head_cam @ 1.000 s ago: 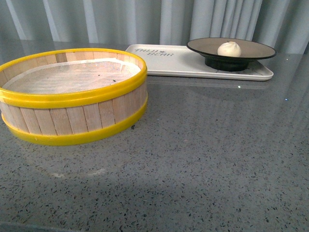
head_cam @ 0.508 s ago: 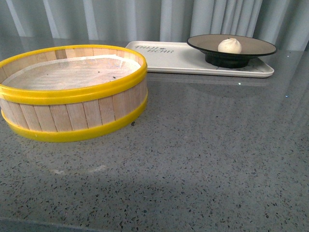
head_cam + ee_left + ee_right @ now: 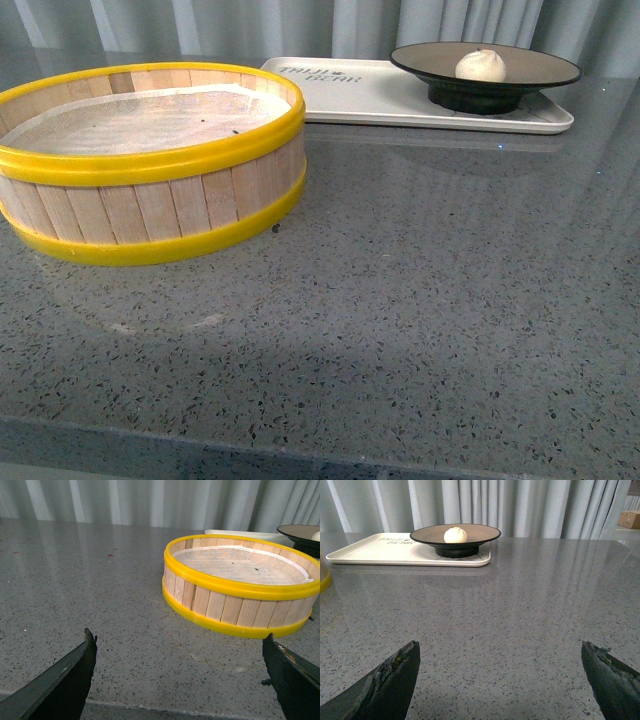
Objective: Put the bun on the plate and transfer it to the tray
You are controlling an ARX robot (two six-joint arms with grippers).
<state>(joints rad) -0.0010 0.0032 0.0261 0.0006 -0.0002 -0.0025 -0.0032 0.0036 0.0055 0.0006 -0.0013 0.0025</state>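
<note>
One bun [image 3: 480,65] sits in the plate [image 3: 540,72], and the plate stands on the tray [image 3: 380,100] at about 1 o'clock on the surface [image 3: 420,300] in the front view; the steamer [image 3: 150,210] stands at 10 o'clock, holding only its liner. Neither arm shows.

Left wrist view: left gripper [image 3: 180,672] wide open, empty, above bare surface near the steamer.

Right wrist view: right gripper [image 3: 502,677] wide open, empty, well short of the tray.

Judgement: bun soft, light, easily dented; cradle low at its sides. Plate rigid, possibly slippery; grip at the rim.
</note>
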